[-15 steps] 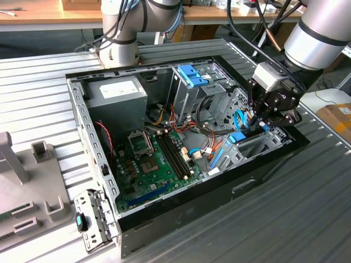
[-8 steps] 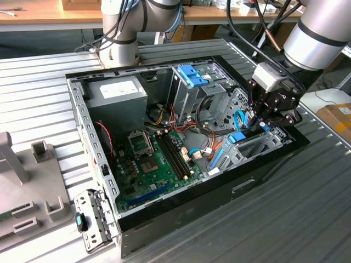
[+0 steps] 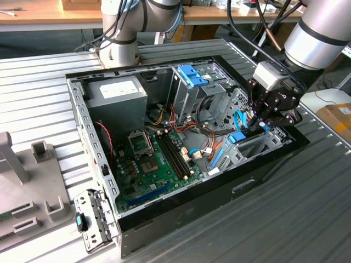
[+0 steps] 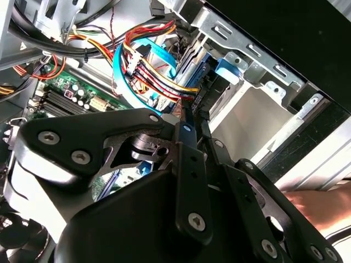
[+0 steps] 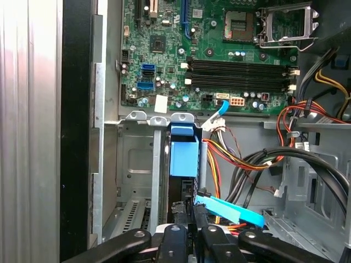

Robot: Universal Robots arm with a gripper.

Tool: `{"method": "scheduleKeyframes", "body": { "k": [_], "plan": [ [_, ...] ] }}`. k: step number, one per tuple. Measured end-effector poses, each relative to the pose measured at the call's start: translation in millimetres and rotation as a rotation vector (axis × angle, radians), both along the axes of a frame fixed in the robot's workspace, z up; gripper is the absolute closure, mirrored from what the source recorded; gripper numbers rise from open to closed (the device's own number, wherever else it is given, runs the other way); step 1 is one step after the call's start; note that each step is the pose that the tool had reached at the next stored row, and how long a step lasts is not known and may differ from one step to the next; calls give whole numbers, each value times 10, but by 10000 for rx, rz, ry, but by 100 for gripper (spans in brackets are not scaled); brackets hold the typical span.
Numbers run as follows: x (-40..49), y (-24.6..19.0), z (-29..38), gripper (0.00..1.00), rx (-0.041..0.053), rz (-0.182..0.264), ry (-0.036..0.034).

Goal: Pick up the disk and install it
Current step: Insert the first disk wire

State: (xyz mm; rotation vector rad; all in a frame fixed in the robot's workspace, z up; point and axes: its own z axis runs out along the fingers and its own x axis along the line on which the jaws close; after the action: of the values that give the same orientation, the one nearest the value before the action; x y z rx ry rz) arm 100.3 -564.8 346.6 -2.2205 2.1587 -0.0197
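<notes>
A: Where's the disk [image 5: 183,159]?
B: Standing on edge in the case's [image 3: 98,164] right-hand bay, gripper [image 5: 192,219] clenched on its edge.
A: Risk?
B: Cables [image 5: 230,159] just beside could snag; tilting jams it.

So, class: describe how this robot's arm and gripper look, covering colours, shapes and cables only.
The arm is made of thick silver-grey cylinders with a dark band at the joint, and black cables loop beside it. A pale grey block sits at the wrist. The gripper is black, built from angular linkage plates joined by round silver screw heads, ending in slim dark fingers.
</notes>
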Motion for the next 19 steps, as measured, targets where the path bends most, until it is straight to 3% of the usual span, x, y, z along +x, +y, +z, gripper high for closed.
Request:
{"method": "scheduleKeyframes", "body": {
  "k": [4,5,7,19],
  "plan": [
    [2,26,0,84,-6,-33,0],
    [7,26,0,84,-51,-32,0],
    [9,27,0,84,-262,-33,0],
    [29,49,-2,84,-266,-39,0]
  ]
}}
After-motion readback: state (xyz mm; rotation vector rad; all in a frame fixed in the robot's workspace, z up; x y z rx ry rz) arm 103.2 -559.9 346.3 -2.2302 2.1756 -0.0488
